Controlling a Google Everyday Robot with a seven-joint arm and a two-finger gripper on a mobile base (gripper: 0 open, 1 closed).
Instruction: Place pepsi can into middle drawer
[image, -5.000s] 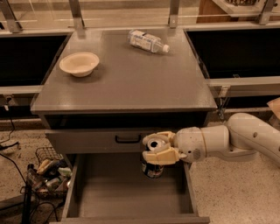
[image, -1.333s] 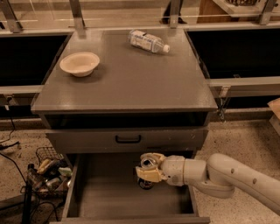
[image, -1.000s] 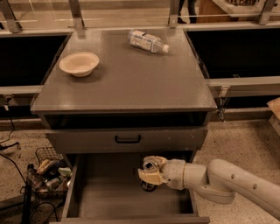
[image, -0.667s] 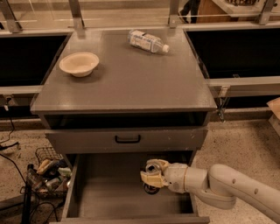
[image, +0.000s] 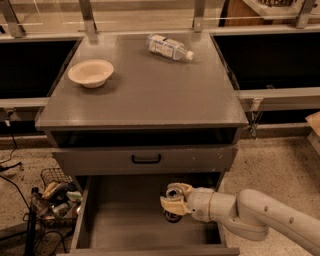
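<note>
The pepsi can (image: 173, 196), dark with a silver top, stands upright inside the open middle drawer (image: 120, 225), toward its right side, low over the grey floor. My gripper (image: 174, 201) reaches in from the right on a white arm and is shut on the can, its cream fingers (image: 170, 204) wrapped around the can's body. I cannot tell whether the can's base touches the drawer floor.
A closed drawer front with a black handle (image: 146, 159) sits above the open drawer. On the cabinet top are a cream bowl (image: 90, 73) at left and a clear water bottle (image: 169, 47) lying at the back. A wire basket of clutter (image: 54, 192) stands on the floor at left.
The gripper with the can has come down from in front of the upper drawer front into the open drawer, then shifted slightly right and deeper.
</note>
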